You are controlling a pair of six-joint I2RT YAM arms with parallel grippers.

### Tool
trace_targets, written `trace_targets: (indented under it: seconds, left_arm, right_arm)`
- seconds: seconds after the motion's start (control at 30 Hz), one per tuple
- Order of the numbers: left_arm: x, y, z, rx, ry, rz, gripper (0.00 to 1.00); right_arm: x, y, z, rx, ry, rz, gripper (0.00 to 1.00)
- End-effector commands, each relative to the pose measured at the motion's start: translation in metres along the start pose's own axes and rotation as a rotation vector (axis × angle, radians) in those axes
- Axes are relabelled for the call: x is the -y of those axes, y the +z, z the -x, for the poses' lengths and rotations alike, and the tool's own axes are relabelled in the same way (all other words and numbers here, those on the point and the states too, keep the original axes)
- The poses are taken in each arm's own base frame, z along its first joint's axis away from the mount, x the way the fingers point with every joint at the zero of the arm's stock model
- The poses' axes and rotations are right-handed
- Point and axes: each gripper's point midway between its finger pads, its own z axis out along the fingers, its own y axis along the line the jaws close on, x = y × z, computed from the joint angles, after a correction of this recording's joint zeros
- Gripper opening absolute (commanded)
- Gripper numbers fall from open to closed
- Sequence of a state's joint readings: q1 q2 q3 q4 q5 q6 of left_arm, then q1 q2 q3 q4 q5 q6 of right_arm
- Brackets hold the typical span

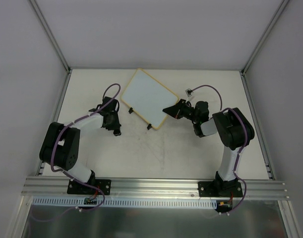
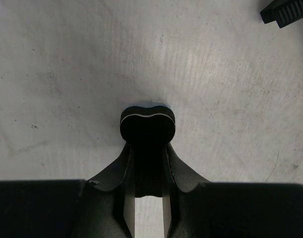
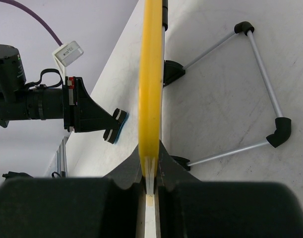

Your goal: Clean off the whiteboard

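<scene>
The whiteboard (image 1: 145, 99) sits toward the far edge of the tabletop (image 1: 166, 153), near the middle of its width and a little to the left. It is turned at a slant, so one corner points at the far edge. Its face shows plain white inside the thin tan-yellow frame. Two small black clips (image 1: 132, 110) sit on the board's near-left edge.

The right tool (image 1: 171, 110) is clamped on the board's near-right edge. In the right wrist view its fingers are pressed against both sides of the yellow frame, and the board runs away edge-on from them. On the underside in that view, a wire stand (image 3: 268, 84) of thin metal rods with black corner joints spreads from the clips over the tabletop.

The left tool (image 1: 116, 131) points down over the tabletop just beside the clipped edge of the board, on the side toward the left edge. Its fingers are together on a small black block (image 2: 148, 119) with a thin white line across it. The right wrist view shows a blue and white layer on the block's outer face. I cannot tell whether the block touches the tabletop.
</scene>
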State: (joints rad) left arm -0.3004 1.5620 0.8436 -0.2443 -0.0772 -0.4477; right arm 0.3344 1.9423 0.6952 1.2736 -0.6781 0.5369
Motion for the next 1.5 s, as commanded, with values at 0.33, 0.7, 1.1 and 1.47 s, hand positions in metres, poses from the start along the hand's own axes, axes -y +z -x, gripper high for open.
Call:
trace_targets:
  seconds: [0.33,0.7,1.1,1.47]
  left_arm:
    - [0.004,0.007,0.001,-0.037,-0.024,-0.021,0.37]
    - [-0.007,-0.011,0.011,0.031,-0.023,0.009,0.67]
    - [-0.012,-0.022,0.009,0.050,-0.030,0.005,0.68]
    - [-0.009,-0.031,0.012,0.076,-0.032,-0.023,0.71]
  right_arm:
    - [-0.047,-0.006,0.035,0.120,-0.189,0.180,0.01]
    - [-0.044,-0.009,0.034,0.121,-0.178,0.170,0.08]
    - [-0.043,-0.013,0.035,0.130,-0.180,0.159,0.49]
    - [-0.043,-0.023,0.041,0.156,-0.189,0.139,0.79]
